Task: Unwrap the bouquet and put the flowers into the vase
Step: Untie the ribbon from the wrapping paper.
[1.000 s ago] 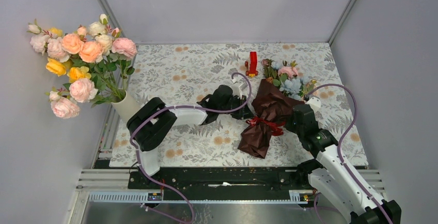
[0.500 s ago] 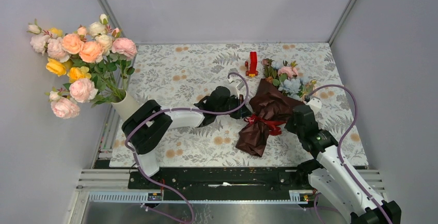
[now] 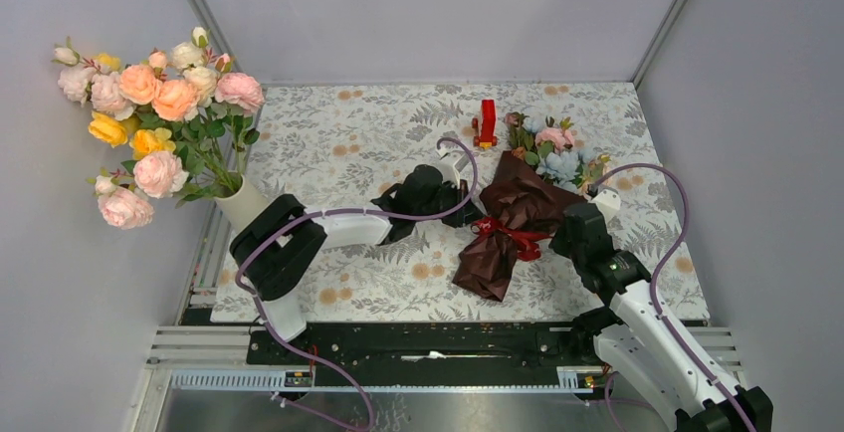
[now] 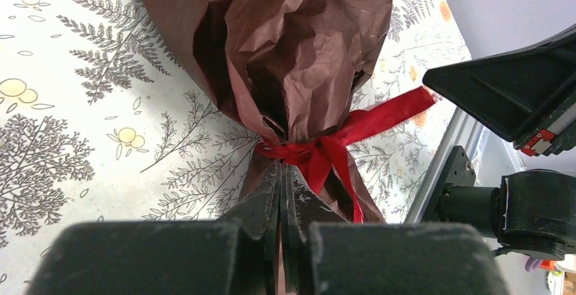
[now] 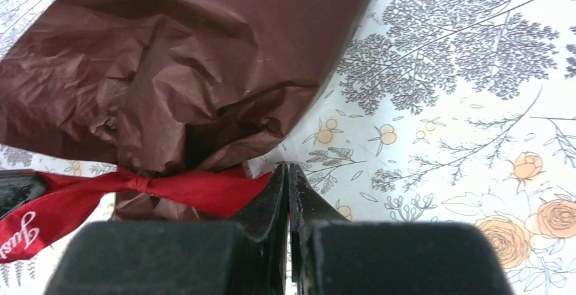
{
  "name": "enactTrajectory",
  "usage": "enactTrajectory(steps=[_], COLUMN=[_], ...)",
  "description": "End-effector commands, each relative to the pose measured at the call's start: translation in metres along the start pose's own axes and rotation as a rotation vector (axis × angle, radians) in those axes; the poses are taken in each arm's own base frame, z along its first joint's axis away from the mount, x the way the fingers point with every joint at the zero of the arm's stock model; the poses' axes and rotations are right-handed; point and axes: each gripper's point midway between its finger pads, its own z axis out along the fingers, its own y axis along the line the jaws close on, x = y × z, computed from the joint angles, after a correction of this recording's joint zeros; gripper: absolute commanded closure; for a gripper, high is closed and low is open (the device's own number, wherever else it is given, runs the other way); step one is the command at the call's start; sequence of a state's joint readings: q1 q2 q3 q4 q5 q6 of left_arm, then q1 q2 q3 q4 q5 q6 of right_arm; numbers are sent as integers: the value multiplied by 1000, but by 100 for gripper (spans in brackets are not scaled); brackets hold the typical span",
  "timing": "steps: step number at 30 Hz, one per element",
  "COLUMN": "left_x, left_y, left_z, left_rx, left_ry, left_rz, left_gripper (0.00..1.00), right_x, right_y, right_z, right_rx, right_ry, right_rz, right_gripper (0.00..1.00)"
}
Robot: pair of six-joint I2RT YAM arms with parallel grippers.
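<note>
Stems of the flowers (image 3: 550, 145) are out of sight inside the dark red paper (image 4: 306, 50). Only the pale blue, pink and brownish heads poke out at the far end of the bouquet (image 3: 510, 221), which lies on the patterned worktop (image 3: 338, 143), right of centre. The left end effector (image 4: 280, 175) is closed, tips pressed together at the paper's neck just under the knot of the red ribbon (image 4: 302, 152); whether a strand is caught in there, can't tell. The right end effector (image 5: 287, 172) is closed too, with one ribbon tail running straight up to its tips: pinched or only touching, can't tell. One white vase (image 3: 242, 205) stands at the worktop's left edge, well apart from the bouquet, its lower part partly hidden by the left arm (image 3: 328, 228). It holds the big bunch of roses (image 3: 149, 113), peach, pink and yellow. One bouquet, one vase, one small red upright object (image 3: 487, 123) near the flower heads.
</note>
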State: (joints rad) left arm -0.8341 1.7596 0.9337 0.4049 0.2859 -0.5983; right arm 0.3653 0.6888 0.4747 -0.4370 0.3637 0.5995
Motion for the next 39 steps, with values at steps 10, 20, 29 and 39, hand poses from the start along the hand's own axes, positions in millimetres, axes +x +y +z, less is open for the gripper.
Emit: enactTrajectory(steps=[10, 20, 29, 39], left_x=[-34, -31, -30, -30], left_y=[-2, -6, -6, -5], left_z=[-19, -17, -17, -17], left_rx=[-24, 6, 8, 9], left_ry=[-105, -90, -89, -85], left_rz=[33, 23, 26, 24], left_gripper=[100, 100, 100, 100], right_x=[-1, 48, 53, 58], right_y=[-12, 34, 34, 37], right_z=[0, 7, 10, 12], right_rx=[52, -209, -211, -242], right_ry=[-17, 166, 164, 163], right_rz=[7, 128, 186, 200], right_gripper=[100, 70, 61, 55])
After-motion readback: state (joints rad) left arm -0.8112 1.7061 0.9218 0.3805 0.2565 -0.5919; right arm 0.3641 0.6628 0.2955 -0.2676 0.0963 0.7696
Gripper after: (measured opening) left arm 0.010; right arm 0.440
